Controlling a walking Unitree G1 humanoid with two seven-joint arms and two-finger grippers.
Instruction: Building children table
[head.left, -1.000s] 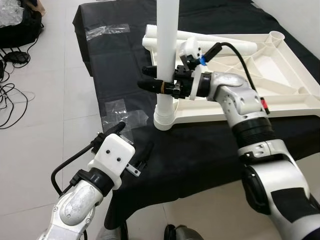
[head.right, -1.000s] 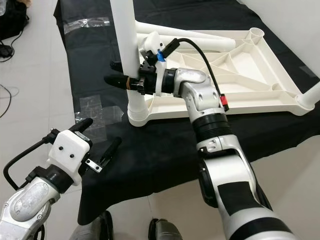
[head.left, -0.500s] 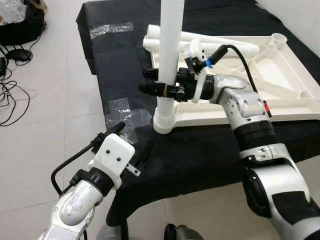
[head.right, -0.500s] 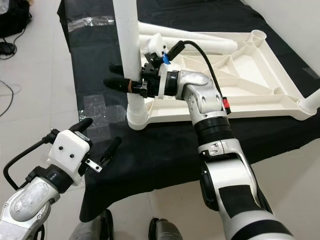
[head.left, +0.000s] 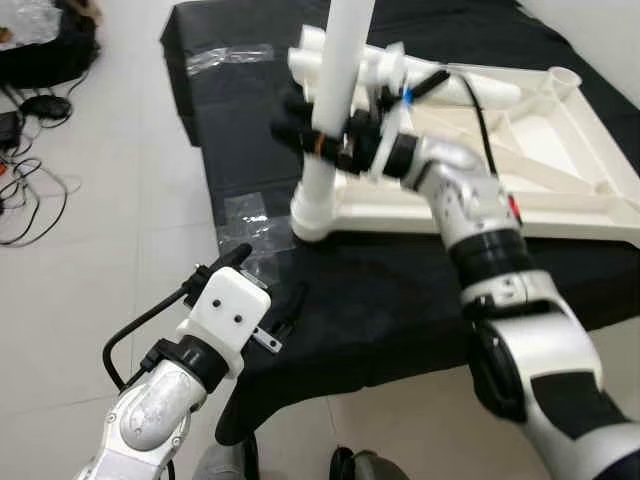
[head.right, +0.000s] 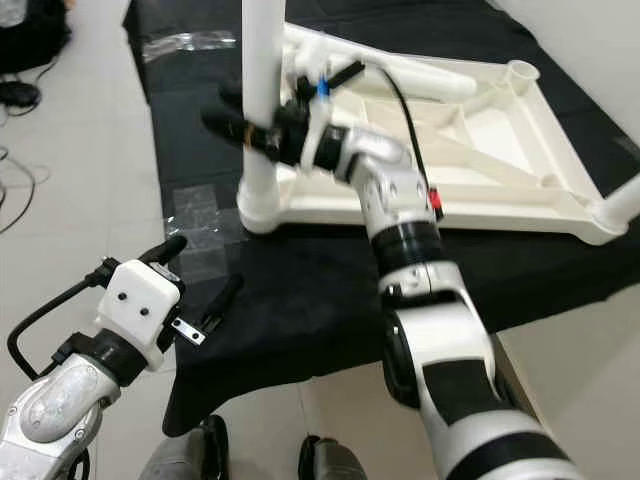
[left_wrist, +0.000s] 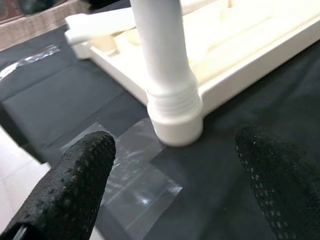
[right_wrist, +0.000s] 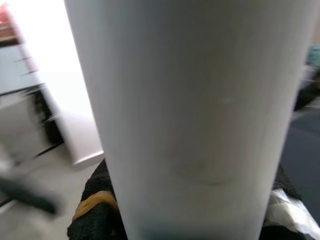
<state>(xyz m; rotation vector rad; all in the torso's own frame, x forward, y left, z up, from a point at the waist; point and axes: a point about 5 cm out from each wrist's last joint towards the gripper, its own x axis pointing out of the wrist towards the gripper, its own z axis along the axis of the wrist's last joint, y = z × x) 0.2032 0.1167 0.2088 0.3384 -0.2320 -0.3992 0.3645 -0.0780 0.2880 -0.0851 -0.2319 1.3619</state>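
Right gripper (head.left: 300, 135) clamped on upright white table leg (head.left: 335, 90), seated in tabletop (head.left: 560, 180) corner socket at 12 o'clock, seemingly fully in. Left gripper (head.left: 268, 290) spread, idle at 7 o'clock over black cloth (head.left: 380, 290).

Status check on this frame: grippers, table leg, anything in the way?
Right gripper shut on upright white table leg, seated in corner socket of upturned tabletop. Left gripper open, hovering low over the black cloth. Clear plastic wrap lies near the socket.
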